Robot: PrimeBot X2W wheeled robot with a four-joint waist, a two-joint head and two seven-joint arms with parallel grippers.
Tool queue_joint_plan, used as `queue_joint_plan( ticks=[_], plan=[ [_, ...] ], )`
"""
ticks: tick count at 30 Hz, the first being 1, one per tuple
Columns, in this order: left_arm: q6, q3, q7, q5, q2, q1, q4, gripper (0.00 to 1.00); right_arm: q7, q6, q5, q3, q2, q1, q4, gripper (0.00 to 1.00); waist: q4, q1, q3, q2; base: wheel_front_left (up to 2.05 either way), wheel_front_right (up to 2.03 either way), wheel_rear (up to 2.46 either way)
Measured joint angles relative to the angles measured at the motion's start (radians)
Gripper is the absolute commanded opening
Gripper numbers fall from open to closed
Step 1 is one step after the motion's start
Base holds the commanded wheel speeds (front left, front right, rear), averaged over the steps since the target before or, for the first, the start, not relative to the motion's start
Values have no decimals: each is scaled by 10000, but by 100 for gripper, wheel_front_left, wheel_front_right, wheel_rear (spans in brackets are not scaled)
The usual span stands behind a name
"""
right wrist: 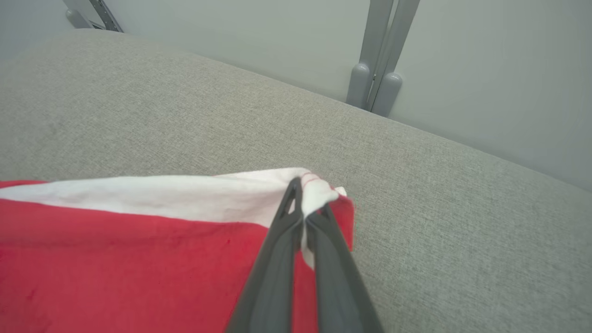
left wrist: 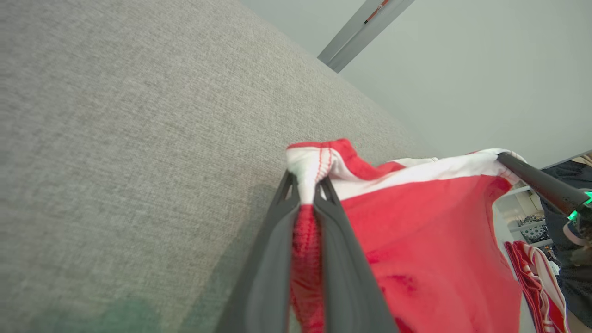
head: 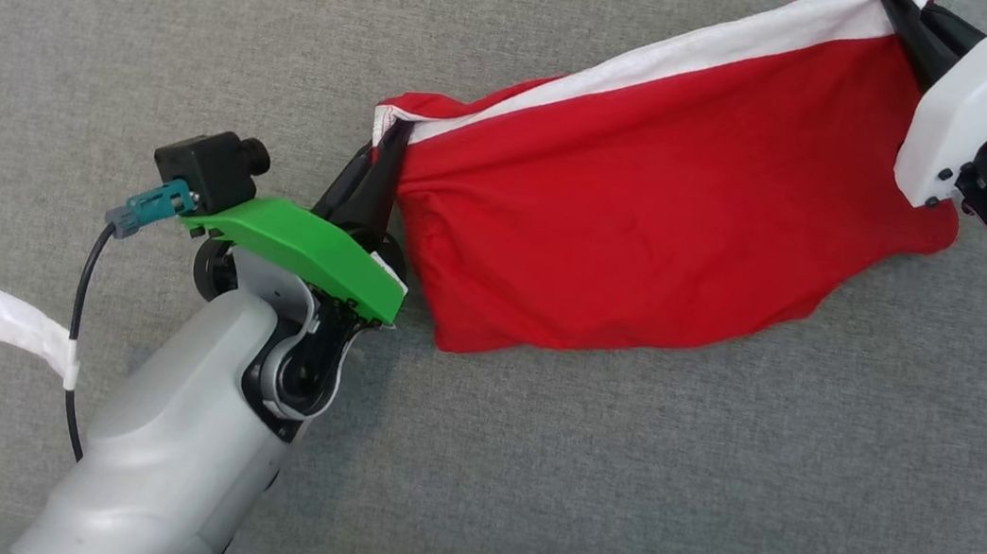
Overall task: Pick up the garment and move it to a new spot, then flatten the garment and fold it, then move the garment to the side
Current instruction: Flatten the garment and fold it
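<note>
1. Red knit cloth with a white band along one edge, the garment (head: pixel 656 203) is hanging stretched between the two grippers over the grey fabric-covered tabletop (head: pixel 204 10). It is running from the middle of the head view to the upper right corner.
2. Left gripper (head: pixel 379 171) is pinching one end of the white band. In the left wrist view its fingers are standing narrow, squeezing a bunched fold of stitched hem between them.
3. Right gripper (head: pixel 913 27) is clamping the opposite end of the same band, its fingers pressing almost together on a thin pinch of cloth.
4. White band is forming a fairly taut top edge, while the red body is sagging below it in a soft pouch. Whether the lower hem is touching the tabletop or hanging just clear cannot be told.
5. Handling, as a judgement: the garment is behaving as light, limp, unbreakable material. It is draping under its own weight and offering no stiffness, so it is likely to trail after whichever corners are being led.
6. Hold points, as a judgement: the doubled, stitched corners of the band are giving the firmest purchase. A grip nearer the middle would probably let the cloth bunch and slide.
7. Stage, as a judgement: the garment is being carried or spread, with flattening and folding not yet done.
</note>
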Motion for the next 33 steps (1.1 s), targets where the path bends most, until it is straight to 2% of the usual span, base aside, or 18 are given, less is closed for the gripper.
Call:
queue_joint_plan(
  ticks=[2, 3, 4, 5, 6, 15, 23, 26, 28, 33],
  plan=[
    [-77, -21, -17, 25, -82, -143, 215, 0, -121, 0, -25, 96, 96, -112, 270, 0, 80, 0, 66, 0, 0, 0, 0],
    [-134, -19, -63, 38, -130, -203, 318, 0, -174, 0, -27, 142, 144, -149, 410, 20, 110, 0, 92, 0, 0, 0, 0],
    [-173, -25, -61, 38, -161, -242, 393, 22, -201, 0, -25, 146, 203, -176, 550, 100, 125, 0, 104, 0, 0, 0, 0],
    [-240, -40, -56, 36, -196, -267, 499, 44, -255, 0, -25, 201, 261, -206, 704, 100, 129, 0, 101, 0, 0, 0, 0],
    [-261, -79, -40, 36, -228, -278, 598, 100, -313, 0, -23, 259, 299, -233, 826, 100, 124, 0, 83, 0, 0, 0, 0],
    [-564, -299, -73, 40, -257, 6, 1066, 100, -780, 0, 545, 591, 382, -32, 1413, 100, 55, 0, -418, 0, 0, 0, 0],
    [-602, -100, -426, 514, 297, 861, 700, 100, -1256, 0, 986, 523, 109, 847, 1523, 100, -3, 0, -1204, 0, 0, 0, 0],
    [-504, 389, -514, 1122, 556, 1205, 257, 100, -1651, 0, 984, 278, 81, 1267, 1540, 100, -34, 0, -1514, 0, 0, 0, 0],
    [-416, 1239, -537, 1958, 648, 1494, -353, 100, -1923, 0, 968, 29, 88, 1608, 1586, 100, -50, 0, -1721, 0, 0, 0, 0],
    [-416, 3097, -554, 4027, 349, 2576, -1732, 100, -2374, 0, 848, -683, 313, 2349, 1799, 100, -39, 0, -2128, 0, 0, 0, 0]
  ],
)
